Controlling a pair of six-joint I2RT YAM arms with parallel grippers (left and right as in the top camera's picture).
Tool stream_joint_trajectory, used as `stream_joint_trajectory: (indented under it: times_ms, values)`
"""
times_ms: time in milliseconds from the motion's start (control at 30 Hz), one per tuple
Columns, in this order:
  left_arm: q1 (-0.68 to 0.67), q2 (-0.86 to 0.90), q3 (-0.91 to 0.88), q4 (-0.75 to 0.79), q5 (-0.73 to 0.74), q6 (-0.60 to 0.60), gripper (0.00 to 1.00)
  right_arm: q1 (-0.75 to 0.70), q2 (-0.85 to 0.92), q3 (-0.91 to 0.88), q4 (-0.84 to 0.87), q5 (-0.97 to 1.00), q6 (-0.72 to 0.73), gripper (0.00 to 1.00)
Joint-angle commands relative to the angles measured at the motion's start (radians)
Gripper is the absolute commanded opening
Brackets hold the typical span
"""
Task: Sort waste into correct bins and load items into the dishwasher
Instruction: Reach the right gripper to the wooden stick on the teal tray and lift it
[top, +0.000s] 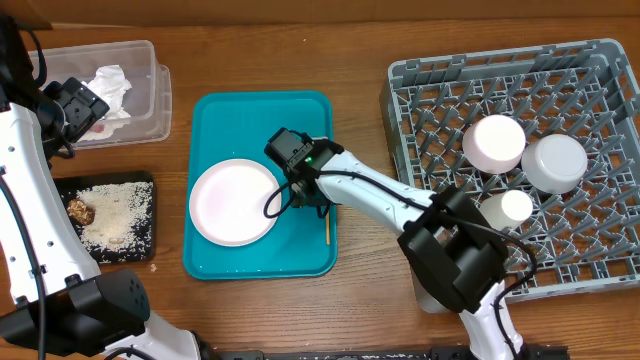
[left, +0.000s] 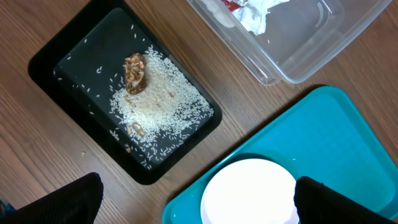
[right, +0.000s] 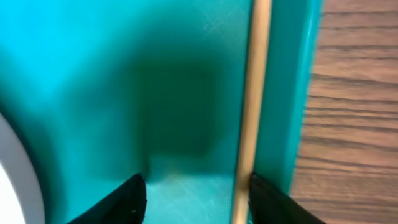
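Waste binned: tissue (top: 112, 85) in clear tub (top: 150, 100), rice (top: 115, 210) in black tray (top: 140, 245). Bowls (top: 494, 143) and cup (top: 515, 207) in rack (top: 600, 70). Outstanding: plate (top: 233, 202), wooden stick (right: 254, 93). Right gripper (right: 199, 199) half-open, gripping nothing; the stick lies between its jaws, close against one finger. Left gripper (left: 198, 199) fully spread, empty.

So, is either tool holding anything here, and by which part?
Nothing is held. The right tool stands open over the wooden stick, which lies on the teal tray; the left tool is open, empty.
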Motion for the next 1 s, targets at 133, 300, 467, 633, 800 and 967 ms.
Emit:
stream_joint_trajectory:
  times_ms: [133, 300, 467, 633, 800, 967]
  values:
    - [-0.002, 0.009, -0.003, -0.002, 0.002, -0.017, 1.0, 0.002, 0.082, 0.009, 0.001, -0.012, 0.041, 0.39]
    - [-0.002, 0.009, -0.003, -0.002, 0.002, -0.017, 1.0, -0.001, 0.067, 0.034, -0.013, -0.048, 0.068, 0.1]
    - [-0.002, 0.009, -0.003, -0.002, 0.002, -0.017, 1.0, -0.042, 0.008, 0.145, -0.115, -0.052, 0.061, 0.04]
    - [-0.002, 0.009, -0.003, -0.002, 0.002, -0.017, 1.0, -0.12, -0.093, 0.333, -0.248, -0.044, -0.063, 0.04]
    - [-0.002, 0.009, -0.003, -0.002, 0.002, -0.017, 1.0, -0.272, -0.216, 0.425, -0.327, -0.045, -0.311, 0.04]
    - [-0.002, 0.009, -0.003, -0.002, 0.002, -0.017, 1.0, -0.466, -0.258, 0.424, -0.435, -0.121, -0.414, 0.04]
